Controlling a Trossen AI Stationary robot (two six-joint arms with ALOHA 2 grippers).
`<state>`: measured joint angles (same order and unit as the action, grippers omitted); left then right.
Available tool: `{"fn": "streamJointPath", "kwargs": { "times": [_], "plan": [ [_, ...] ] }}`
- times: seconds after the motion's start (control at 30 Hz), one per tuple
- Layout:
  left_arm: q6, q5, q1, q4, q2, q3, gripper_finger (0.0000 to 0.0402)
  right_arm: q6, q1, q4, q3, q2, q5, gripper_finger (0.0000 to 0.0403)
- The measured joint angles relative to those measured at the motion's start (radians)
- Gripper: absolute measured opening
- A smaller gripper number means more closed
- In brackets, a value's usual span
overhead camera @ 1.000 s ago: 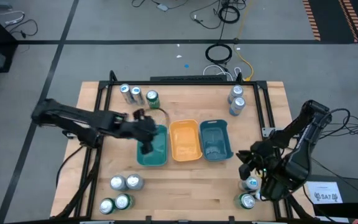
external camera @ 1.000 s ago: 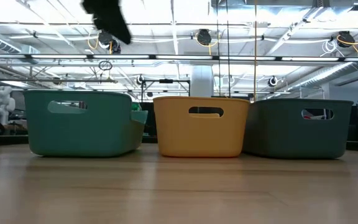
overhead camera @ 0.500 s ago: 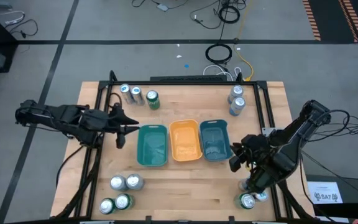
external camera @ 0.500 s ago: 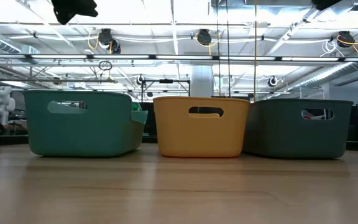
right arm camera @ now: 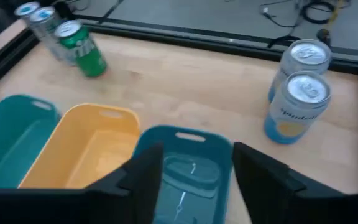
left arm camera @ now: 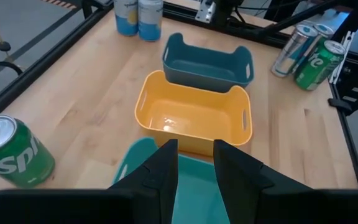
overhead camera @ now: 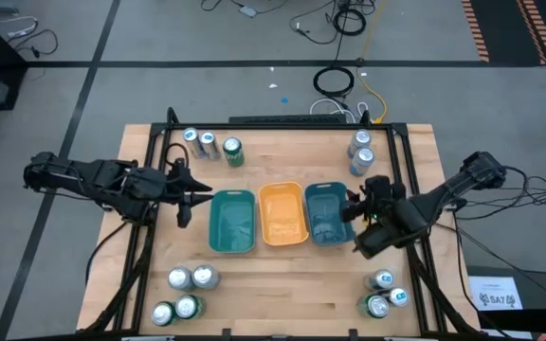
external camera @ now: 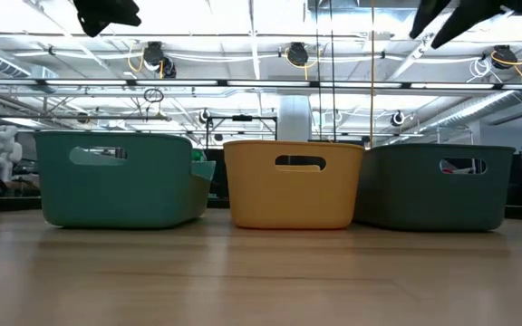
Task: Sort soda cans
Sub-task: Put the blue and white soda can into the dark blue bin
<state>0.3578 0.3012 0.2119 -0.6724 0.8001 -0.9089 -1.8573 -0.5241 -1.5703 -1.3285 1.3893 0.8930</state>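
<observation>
- the left gripper (overhead camera: 190,194) is hanging just beside the end of the teal tray (overhead camera: 232,227); its fingers (left arm camera: 160,180) are drawn close together and are holding nothing.
- the right gripper (overhead camera: 354,216) is hovering over the edge of the blue tray (overhead camera: 327,194); its fingers (right arm camera: 143,177) are standing spread, with no can between them.
- right under those spread fingers only a pale sheen (right arm camera: 188,177) is showing in the blue tray; no can is lying there.
- next over from both sets of fingers, the yellow tray (left arm camera: 194,102) is sitting bare, and no can is showing in the teal one either.
- a little past the left fingers, a green soda can (left arm camera: 14,152) is standing on the table with two silver-blue cans (overhead camera: 198,142) just beside it.
- beyond the right fingers, two blue-and-white cans (right arm camera: 300,93) are standing together, touching or nearly so.
- farthest from the fingers, four cans (overhead camera: 183,292) are waiting at one front corner and three cans (overhead camera: 385,295) at the other.
- as i am judging it, sorting is only beginning: every can is still standing outside the trays, so all the picking and dropping is remaining.
</observation>
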Motion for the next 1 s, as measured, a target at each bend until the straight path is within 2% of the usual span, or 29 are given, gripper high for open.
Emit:
{"fn": "streamJointPath", "kwargs": {
  "times": [0.27,0.43,0.63,1.0],
  "plan": [
    [-0.006,-0.001,0.0,-0.039,0.0,0.0,0.0112,0.047,0.09,-0.001,0.0,-0.002,-0.024,0.0313],
    [0.0,-0.002,0.0,-0.075,0.0,0.0,0.0112,0.079,0.136,-0.001,0.0,-0.002,-0.083,0.0356],
    [0.001,-0.017,0.0,-0.083,0.0,0.0,0.0112,0.042,0.159,0.012,0.0,-0.002,-0.138,0.037],
    [0.001,-0.015,0.0,-0.078,0.0,0.0,0.0112,0.066,0.157,0.045,0.0,-0.002,-0.143,0.0371]
  ]
}}
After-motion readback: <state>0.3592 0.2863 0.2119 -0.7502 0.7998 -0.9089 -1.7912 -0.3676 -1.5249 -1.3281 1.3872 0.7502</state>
